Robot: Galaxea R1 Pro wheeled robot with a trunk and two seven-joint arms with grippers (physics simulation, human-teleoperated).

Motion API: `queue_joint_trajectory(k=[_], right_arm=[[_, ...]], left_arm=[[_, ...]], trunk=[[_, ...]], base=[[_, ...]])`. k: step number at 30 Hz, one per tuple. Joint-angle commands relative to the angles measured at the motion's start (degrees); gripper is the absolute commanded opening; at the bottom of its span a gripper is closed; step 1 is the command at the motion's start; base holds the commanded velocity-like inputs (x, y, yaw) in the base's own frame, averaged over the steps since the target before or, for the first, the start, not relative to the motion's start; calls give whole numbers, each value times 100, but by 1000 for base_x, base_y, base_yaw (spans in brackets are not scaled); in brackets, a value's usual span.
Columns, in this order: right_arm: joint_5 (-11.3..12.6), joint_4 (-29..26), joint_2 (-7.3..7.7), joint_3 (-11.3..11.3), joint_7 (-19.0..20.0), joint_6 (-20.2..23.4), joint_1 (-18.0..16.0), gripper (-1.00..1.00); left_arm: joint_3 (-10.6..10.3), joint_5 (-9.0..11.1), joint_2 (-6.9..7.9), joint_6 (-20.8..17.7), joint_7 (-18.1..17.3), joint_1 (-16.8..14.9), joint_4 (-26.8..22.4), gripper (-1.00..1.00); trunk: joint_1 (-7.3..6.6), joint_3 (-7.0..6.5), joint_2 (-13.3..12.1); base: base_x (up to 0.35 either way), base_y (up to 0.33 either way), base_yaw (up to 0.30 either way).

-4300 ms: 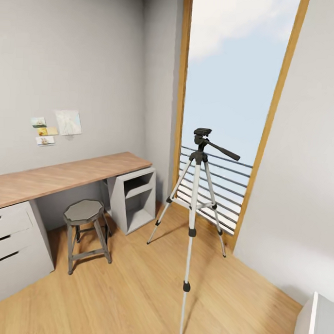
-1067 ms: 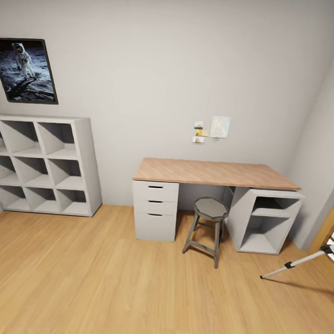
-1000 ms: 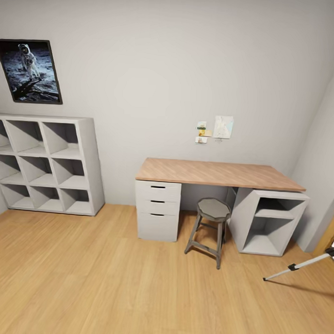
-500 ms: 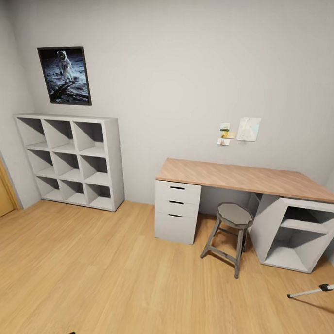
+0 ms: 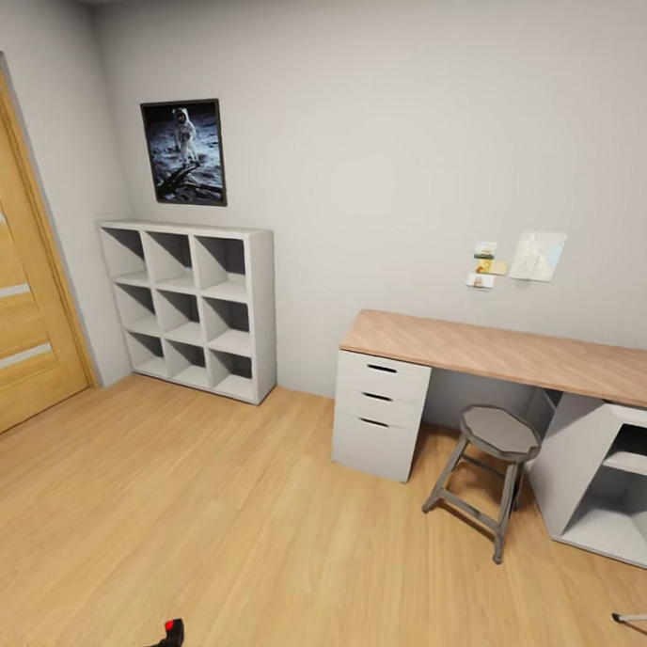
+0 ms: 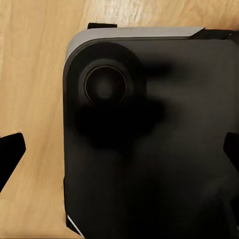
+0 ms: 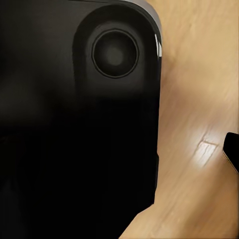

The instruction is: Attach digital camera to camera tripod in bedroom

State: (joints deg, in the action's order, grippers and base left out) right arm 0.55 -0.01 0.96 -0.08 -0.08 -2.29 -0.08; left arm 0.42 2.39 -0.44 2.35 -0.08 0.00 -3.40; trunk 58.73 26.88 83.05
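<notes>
The digital camera [image 5: 169,639] peeks in at the bottom edge of the head view as a small black shape with a red button on top; what it rests on is cut off. Of the camera tripod, just one silver leg tip [image 5: 632,617] lies on the wood floor at the far right edge. In the left wrist view, my left gripper [image 6: 121,149] hangs open over my own dark base, with one black fingertip [image 6: 10,152] at each side. My right gripper [image 7: 119,149] shows one fingertip [image 7: 231,149] beside the same dark base, spread wide and holding nothing.
A wooden door [image 5: 22,339] stands at the left, and a white cube shelf [image 5: 188,308] stands under a moon poster [image 5: 183,151]. A wood-topped desk [image 5: 510,355] with drawers and a grey stool [image 5: 492,463] are at the right. Light wood floor [image 5: 211,526] lies open in front.
The head view has swung left: the tripod has slid out to the right edge, the door and shelf have come in, and the camera's red button now shows at the bottom.
</notes>
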Motion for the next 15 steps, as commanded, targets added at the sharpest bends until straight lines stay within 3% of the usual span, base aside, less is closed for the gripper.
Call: queue_joint_trajectory(k=[1, 15], right_arm=[[6, 1, 1, 0, -1, -18, -1, 100], [7, 1, 8, 0, -1, -18, -1, 100]], left_arm=[[2, 25, -1, 11, -1, 0, -3, 100], [2, 25, 0, 11, -1, 0, -3, 100]], trunk=[[0, 5, 3], [0, 5, 3]], base=[[0, 0, 276], [0, 0, 276]])
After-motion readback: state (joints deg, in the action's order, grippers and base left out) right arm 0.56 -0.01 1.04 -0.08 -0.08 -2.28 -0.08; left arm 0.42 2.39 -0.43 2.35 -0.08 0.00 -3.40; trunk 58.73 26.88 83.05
